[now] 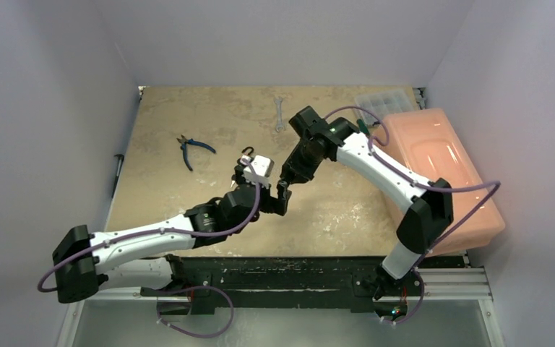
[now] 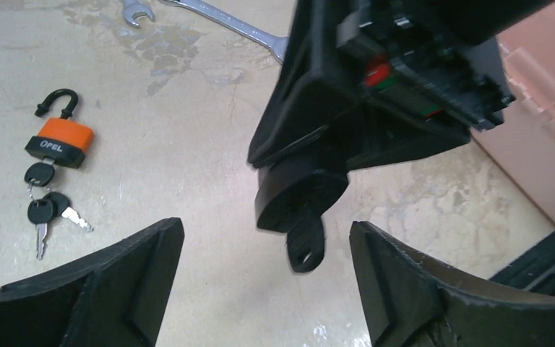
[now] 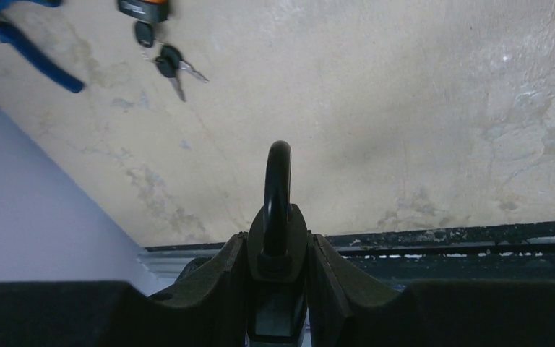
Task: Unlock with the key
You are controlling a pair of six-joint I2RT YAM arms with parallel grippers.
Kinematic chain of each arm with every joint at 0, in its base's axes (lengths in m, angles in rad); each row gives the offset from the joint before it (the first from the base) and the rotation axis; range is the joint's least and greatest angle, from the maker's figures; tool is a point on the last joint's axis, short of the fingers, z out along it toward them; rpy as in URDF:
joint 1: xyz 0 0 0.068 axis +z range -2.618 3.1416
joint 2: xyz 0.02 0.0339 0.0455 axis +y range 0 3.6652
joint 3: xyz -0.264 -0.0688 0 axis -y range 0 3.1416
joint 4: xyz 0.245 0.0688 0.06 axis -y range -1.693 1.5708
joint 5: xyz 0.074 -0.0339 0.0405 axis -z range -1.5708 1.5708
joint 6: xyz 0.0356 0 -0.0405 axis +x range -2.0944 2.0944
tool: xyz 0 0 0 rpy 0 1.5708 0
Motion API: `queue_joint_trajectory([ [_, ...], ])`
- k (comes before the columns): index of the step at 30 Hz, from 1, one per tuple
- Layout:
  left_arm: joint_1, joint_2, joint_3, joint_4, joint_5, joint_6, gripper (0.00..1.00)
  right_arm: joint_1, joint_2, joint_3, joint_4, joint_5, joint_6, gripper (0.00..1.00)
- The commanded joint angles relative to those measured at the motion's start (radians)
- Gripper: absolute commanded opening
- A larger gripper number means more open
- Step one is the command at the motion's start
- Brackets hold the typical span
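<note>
Padlock [image 3: 144, 9] half past right wrist view's edge

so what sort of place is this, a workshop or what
Probably a robot test cell: plain white walls box in a scuffed tabletop, with pliers, a wrench and an orange padlock laid out for two arms.

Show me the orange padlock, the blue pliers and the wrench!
orange padlock [image 2: 59, 142], left wrist view, on its orange body.
blue pliers [image 3: 40, 60], right wrist view, on one handle.
wrench [image 2: 224, 19], left wrist view, on its shaft.
</note>
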Motion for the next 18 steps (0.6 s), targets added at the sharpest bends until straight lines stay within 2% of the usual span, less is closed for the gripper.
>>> queue_joint_trajectory([
  [1,0.005,-0.113,0.079,-0.15,-0.03,-0.131,0.94,-0.003,-0.148,-0.036,0.129,0.054,-0.016,0.0],
  [5,0.006,-0.142,0.106,-0.225,-0.049,-0.243,0.98,0.002,-0.244,-0.101,0.259,0.098,-0.039,0.0],
  [9,0.007,-0.137,0.149,-0.225,-0.016,-0.302,0.98,0.014,-0.316,-0.109,0.294,0.171,-0.063,0.0],
  [18,0.008,-0.099,0.149,-0.002,0.057,-0.283,0.99,0.02,-0.409,-0.157,0.371,0.189,-0.106,0.0],
])
